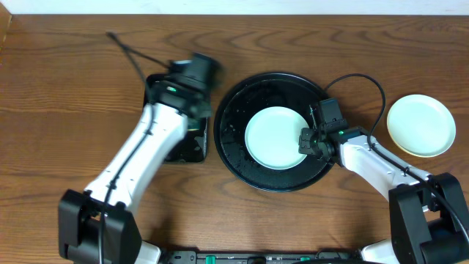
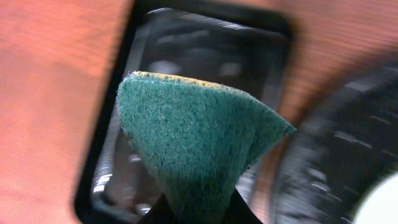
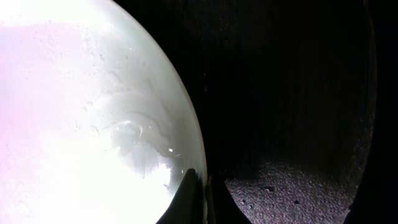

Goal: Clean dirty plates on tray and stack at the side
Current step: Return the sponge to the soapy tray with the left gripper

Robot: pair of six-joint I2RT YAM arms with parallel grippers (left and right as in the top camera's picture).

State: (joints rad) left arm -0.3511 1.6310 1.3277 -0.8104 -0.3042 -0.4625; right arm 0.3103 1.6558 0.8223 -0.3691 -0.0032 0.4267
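The tray (image 1: 236, 94) sits mid-table (image 1: 58, 66), round and black, with 1 mint plate (image 1: 272, 137) lying flat in it, a little right of centre. From where I stand, the plate's face looks clean and wet; the right wrist view shows droplets and a glossy sheen on it (image 3: 81, 112), and no red mark that I can make out.

The right gripper (image 1: 304, 141) is down at the plate's right edge, and its jaws are pinched on the rim – the 2 dark fingertips (image 3: 189, 193) meet right at the plate's lip, with the tray floor dark beside them.

The yellow plate (image 1: 420, 125) rests on the bare wood off to the right, well apart from the tray.

On the other side, the left gripper (image 2: 196, 211) hangs over the small tray (image 1: 192, 149), the rectangular one just left of the round one. Its jaws are clamped on a green sponge (image 2: 199, 143) that fans out in a folded wedge – a thin yellow backing shows along its top edge.
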